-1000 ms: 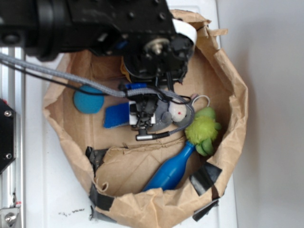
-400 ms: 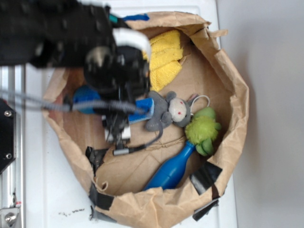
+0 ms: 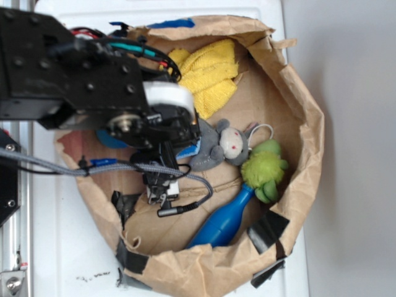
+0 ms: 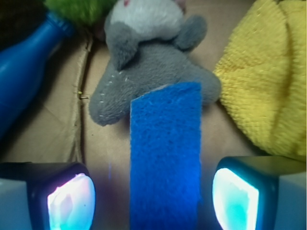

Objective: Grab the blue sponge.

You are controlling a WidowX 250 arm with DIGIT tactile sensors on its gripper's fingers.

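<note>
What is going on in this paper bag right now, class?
A WidowX arm reaches into the brown paper bag of toys. Its gripper is open, jaws on either side of the blue sponge, not yet touching it. The sponge's far end lies against or over the grey plush mouse. A yellow cloth lies beside the mouse and a blue bottle toy on its other side.
</note>
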